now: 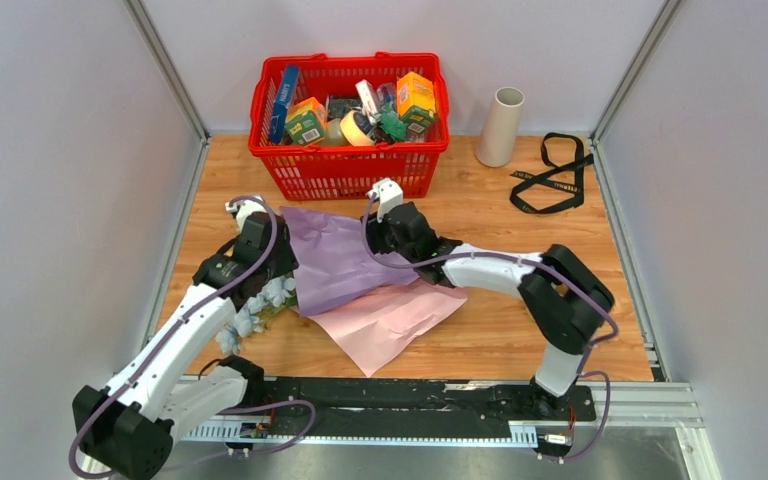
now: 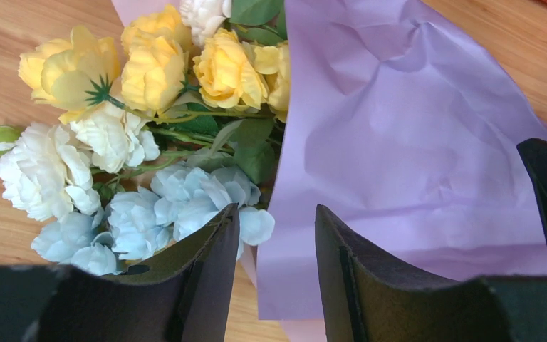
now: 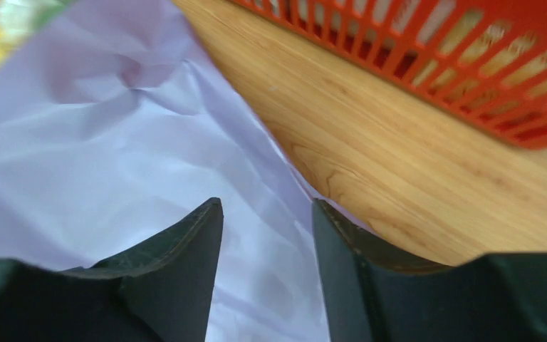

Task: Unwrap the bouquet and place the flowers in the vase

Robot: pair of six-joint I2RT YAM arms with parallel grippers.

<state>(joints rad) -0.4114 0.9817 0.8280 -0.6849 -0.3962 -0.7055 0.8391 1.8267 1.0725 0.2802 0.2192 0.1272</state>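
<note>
Wooden bench [image 1: 520,330] enclosed by grey walls [image 1: 60,150], seen from above and from both wrists.

**Done.** The black ribbon [image 1: 535,178] lies loose near the far right corner, well apart from the bouquet [image 1: 305,285], so the tie is off. The lilac sheet [image 1: 340,250] lies crumpled across the middle of the bench. The pink sheet [image 1: 390,320] shows beneath it toward the near edge.

**Partly done.** The flowers [image 2: 149,142] lie near the left edge, blooms pointing toward the near left corner. The blooms are exposed, but the stems run under the lilac sheet, so the unwrapping appears unfinished.

**Left to do.** The vase [image 1: 499,127] stands upright and empty at the far edge, just right of the red basket [image 1: 345,175]. The flowers must be freed from the paper, lifted, carried across the bench and set stems-down in it.

**Pincers.**
- Left gripper [image 2: 276,214]: fingers apart, nothing between them, hovering over the blue blooms and the paper's edge.
- Right gripper [image 3: 267,206]: fingers apart above the lilac sheet near the basket. No paper can be seen pinched between them.
</note>
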